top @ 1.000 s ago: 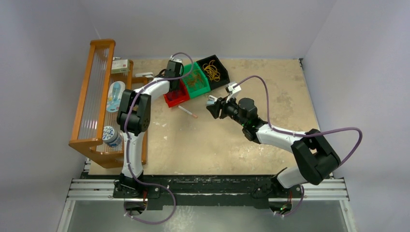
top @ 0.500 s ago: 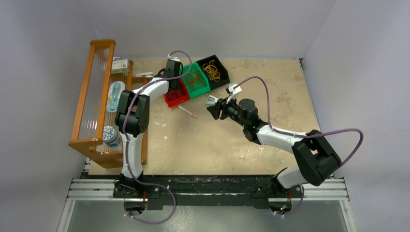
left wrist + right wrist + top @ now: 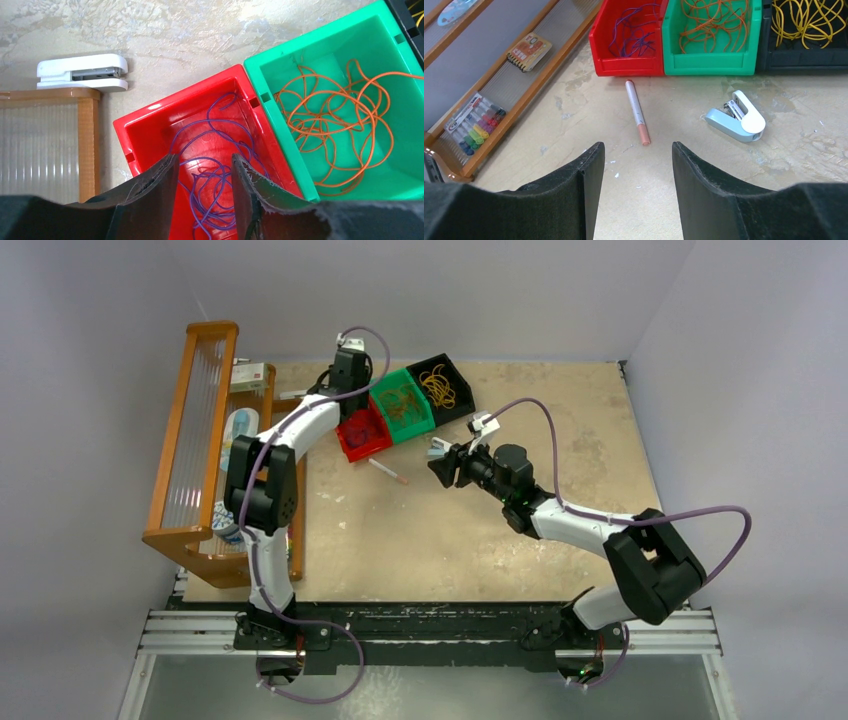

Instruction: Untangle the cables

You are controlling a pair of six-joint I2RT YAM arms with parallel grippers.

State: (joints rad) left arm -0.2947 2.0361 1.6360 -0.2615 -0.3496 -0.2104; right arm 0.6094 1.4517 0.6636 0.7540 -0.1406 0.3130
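Note:
Three bins stand in a row at the back: a red bin (image 3: 362, 432) holding a purple cable (image 3: 220, 175), a green bin (image 3: 405, 405) holding an orange cable (image 3: 340, 115), and a black bin (image 3: 442, 385) holding a yellow cable (image 3: 809, 17). My left gripper (image 3: 202, 162) is open and empty above the red bin, its jaws either side of the purple cable. It also shows in the top view (image 3: 348, 390). My right gripper (image 3: 636, 147) is open and empty, low over the table in front of the bins, and shows in the top view (image 3: 440, 465).
A pen (image 3: 637, 112) lies on the table in front of the red bin. A light-blue stapler (image 3: 736, 120) lies to its right. A white stapler (image 3: 82, 72) sits by the wooden shelf (image 3: 190, 440), which holds markers (image 3: 476, 122) and a notebook (image 3: 529, 50).
My left gripper has moved straight up above the red bin. The right arm has not moved.

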